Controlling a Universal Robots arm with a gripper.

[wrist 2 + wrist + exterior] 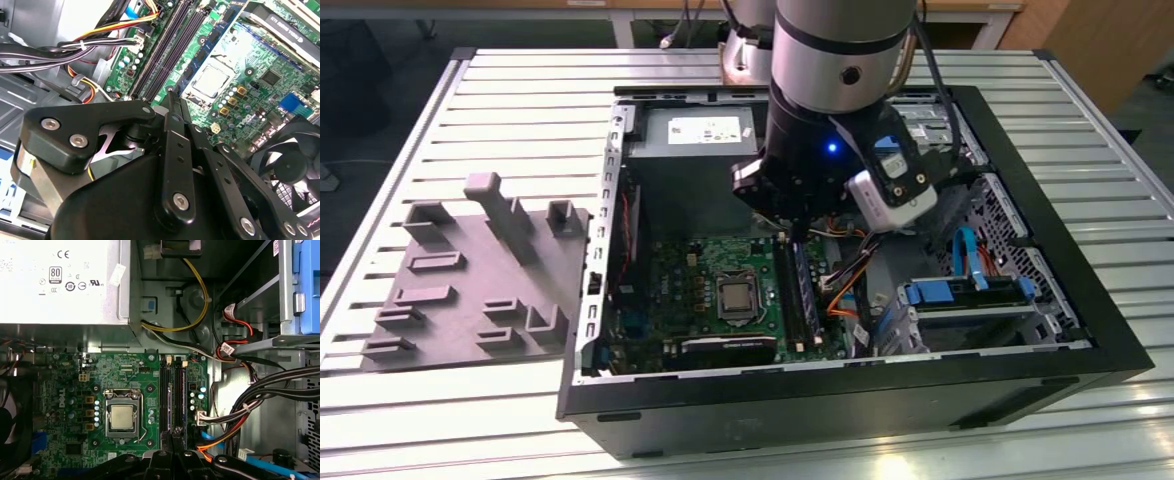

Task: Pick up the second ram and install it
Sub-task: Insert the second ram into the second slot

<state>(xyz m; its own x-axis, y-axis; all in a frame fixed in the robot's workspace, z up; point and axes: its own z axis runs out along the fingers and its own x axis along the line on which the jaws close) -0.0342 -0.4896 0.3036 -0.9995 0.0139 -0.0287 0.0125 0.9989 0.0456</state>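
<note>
Gripper (175, 436) sits low inside the open computer case (854, 385), right over the memory slots (163, 395) of the green motherboard (65, 390). From my seat its fingers (172, 130) look pressed together at the tips. In the first wrist view a thin dark strip runs straight out from between them, and I take that for the second ram (171, 407), pinched by its upper edge. It stands on edge, flat faces upright, between 2 black slot rails and in line with them. Whether it is seated or just above the slot I cannot tell.

Its long axis follows the slots, 1 end pointing toward the silver power supply (60, 285), the other toward the case's near wall. In the exterior view the same line runs from under the arm (834, 60) toward the case's near wall.

The processor socket (122, 416) lies just beside the slots on 1 side, the cable bundle (270, 390) on the other. Outside the case, a grey fixture (454, 290) rests on the slatted table (520, 80), well apart, on the exterior view's left.
</note>
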